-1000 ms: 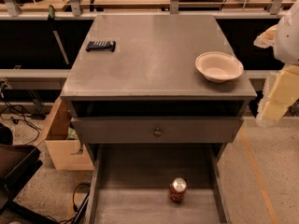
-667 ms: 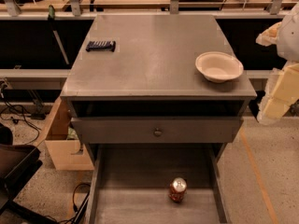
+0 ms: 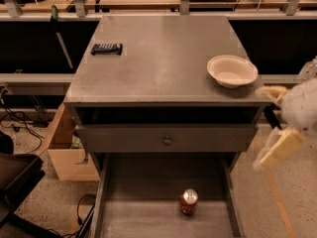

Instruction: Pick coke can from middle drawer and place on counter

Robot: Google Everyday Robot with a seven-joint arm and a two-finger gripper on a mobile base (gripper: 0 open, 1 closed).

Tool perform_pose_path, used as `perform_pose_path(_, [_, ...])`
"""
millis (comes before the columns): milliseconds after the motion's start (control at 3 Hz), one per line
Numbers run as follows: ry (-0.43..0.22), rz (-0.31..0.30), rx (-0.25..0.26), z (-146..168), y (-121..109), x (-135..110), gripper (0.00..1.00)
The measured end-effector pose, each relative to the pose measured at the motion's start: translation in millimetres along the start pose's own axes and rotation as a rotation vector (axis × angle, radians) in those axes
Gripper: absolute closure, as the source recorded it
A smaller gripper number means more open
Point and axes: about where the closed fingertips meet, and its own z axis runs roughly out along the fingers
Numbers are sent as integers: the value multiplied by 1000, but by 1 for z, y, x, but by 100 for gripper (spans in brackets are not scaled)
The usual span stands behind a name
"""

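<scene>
The coke can stands upright on the floor of the open middle drawer, right of centre and near the bottom of the camera view. The counter is the grey top of the cabinet above it. My gripper hangs in the air to the right of the cabinet, outside the drawer's right wall. It is level with the closed drawer front, above and to the right of the can, and touches nothing.
A white bowl sits on the counter's right front. A black flat object lies at its left rear. A closed drawer front with a knob is above the open drawer. A cardboard box and a black chair stand on the left.
My arm and gripper have moved down and left, from beside the counter's right edge to beside the drawer fronts. The can, bowl and drawer have not moved.
</scene>
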Motion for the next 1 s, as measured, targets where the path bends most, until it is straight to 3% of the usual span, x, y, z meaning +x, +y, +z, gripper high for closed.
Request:
perform_pose_path(333, [-214,31,-18,63,36,11,0])
perform_pose_path(667, [-358,24,-11,100,73,18,0])
perform_pose_path(1000, [-373,-53,1,103,81,18,0])
